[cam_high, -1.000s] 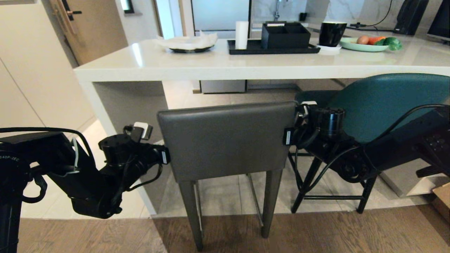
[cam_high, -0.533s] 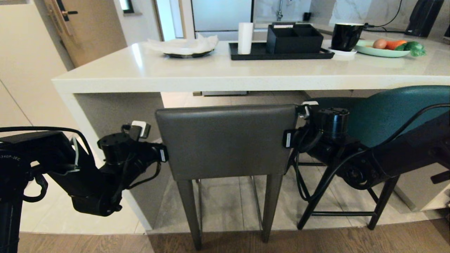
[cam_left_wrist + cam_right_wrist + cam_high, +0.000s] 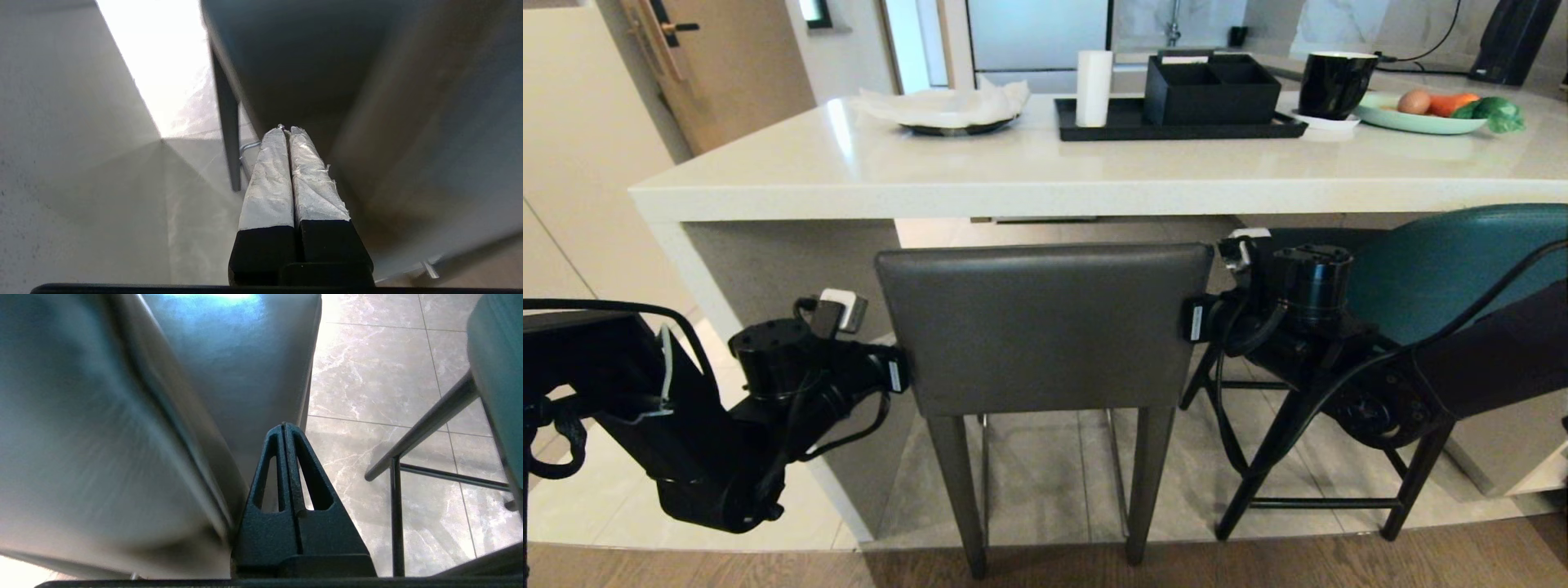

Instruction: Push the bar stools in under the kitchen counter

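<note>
The dark grey bar stool (image 3: 1045,327) stands with its square back just below the front edge of the white kitchen counter (image 3: 1013,175), its seat hidden beneath. My left gripper (image 3: 287,130) is shut and empty, lying along the left side of the stool's back (image 3: 367,81). On the right side of that back (image 3: 122,416) sits my right gripper (image 3: 284,425), also shut and empty. The head view shows both wrists (image 3: 776,359) (image 3: 1311,282) flanking the stool. The teal stool (image 3: 1445,269) stands close to the right, its black legs (image 3: 429,420) beside my right gripper.
The counter's thick white side panel (image 3: 768,269) is close to my left arm. On the countertop are a black tray (image 3: 1176,126) with a black box, a white roll, a plate with a cloth (image 3: 947,110), a black mug (image 3: 1331,82) and a green plate of vegetables (image 3: 1437,114).
The whole view has shifted: the camera has come nearer to the counter. The grey stool, with both shut grippers at its sides, has moved in towards the counter's edge.
</note>
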